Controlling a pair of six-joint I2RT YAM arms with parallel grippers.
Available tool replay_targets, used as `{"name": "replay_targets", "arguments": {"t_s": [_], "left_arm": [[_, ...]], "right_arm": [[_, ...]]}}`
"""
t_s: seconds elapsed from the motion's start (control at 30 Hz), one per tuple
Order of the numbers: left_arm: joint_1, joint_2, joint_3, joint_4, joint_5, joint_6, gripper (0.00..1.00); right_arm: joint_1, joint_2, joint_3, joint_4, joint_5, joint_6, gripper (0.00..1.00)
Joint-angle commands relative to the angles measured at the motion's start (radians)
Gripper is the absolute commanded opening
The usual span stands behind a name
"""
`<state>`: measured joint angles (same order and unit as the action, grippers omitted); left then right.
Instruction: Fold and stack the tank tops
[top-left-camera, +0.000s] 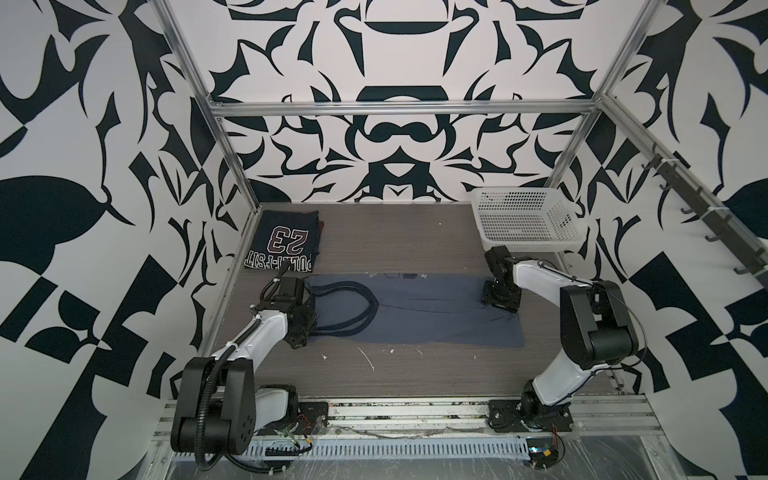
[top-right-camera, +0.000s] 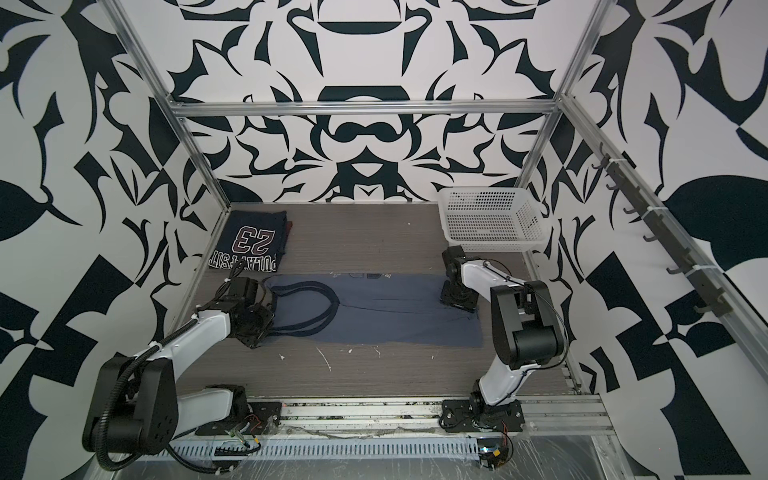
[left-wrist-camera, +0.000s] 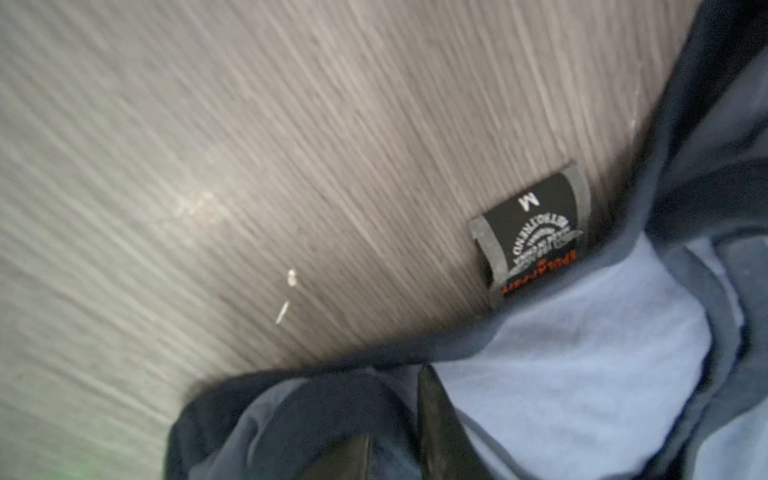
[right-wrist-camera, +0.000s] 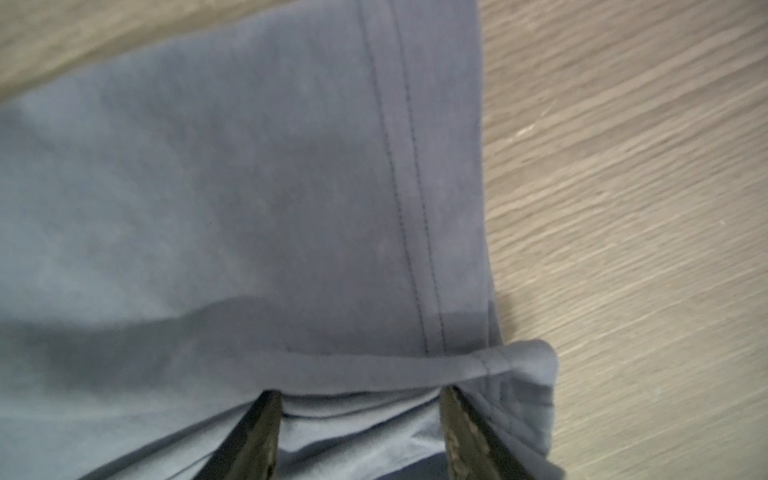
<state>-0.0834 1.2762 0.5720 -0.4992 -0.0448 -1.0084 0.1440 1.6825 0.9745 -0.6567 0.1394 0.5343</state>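
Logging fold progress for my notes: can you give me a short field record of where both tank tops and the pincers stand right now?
navy tank top: folded, far left corner of the table
slate-blue tank top: laid lengthwise mid-table, not yet stacked
left pincer: shut on its strap end
right pincer: open, astride the hem corner
basket: far right corner

Folded in far-left corner: navy top, "23" print up. Folded lengthwise across centre, straps leftward: blue top.
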Motion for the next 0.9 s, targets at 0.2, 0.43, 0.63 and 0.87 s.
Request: {"name": "replay_targets", "arguments": {"t_s": [0.2,0.43,0.63,0.87], "left_arm": [[-0.016,0.037,0.149,-0.142,-0.093,0.098,0.42],[-0.157,-0.097,0.313,-0.332,-0.227,0.068,0.66],[-0.378,-0.069,0.313,-0.343,-0.221,-0.092,0.66],[-0.4,0.088,0.227,-0.161,-0.155,-0.11,0.55]], "right_arm": [[0.009,-0.119,-0.049,-0.052,-0.032,0.005,0.62],[0.061,-0.225,0.067,-0.121,-0.04,-0.069,0.65],[0.132,-0.132,0.149,-0.116,-0.051,-0.093,0.66],[0.149,0.053,0.24,-0.107,-0.085,-0.113,0.66]]}}
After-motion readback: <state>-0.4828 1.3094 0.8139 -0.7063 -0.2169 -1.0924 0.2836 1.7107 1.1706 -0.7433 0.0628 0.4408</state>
